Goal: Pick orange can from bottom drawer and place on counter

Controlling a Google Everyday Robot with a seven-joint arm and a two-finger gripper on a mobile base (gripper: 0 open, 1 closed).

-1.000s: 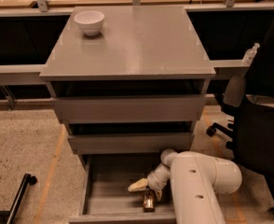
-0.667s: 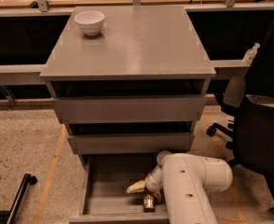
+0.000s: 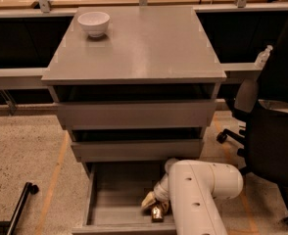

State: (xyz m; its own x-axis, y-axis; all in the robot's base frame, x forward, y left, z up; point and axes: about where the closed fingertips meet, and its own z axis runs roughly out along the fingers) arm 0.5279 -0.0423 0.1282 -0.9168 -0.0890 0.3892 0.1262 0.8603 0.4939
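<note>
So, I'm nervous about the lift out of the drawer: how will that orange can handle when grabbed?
The orange can looks small and rigid, so it probably holds its shape under the gripper, which sits at it inside the bottom drawer. Its shiny metal likely makes it slippery. Being round, it may roll if dropped.

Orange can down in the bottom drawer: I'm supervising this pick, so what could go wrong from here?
The end effector sits low in the bottom drawer at the orange can; a nudge could tip it. Lifting out, the arm could catch the drawer front just above. The white bowl takes the counter's far-left corner.
</note>
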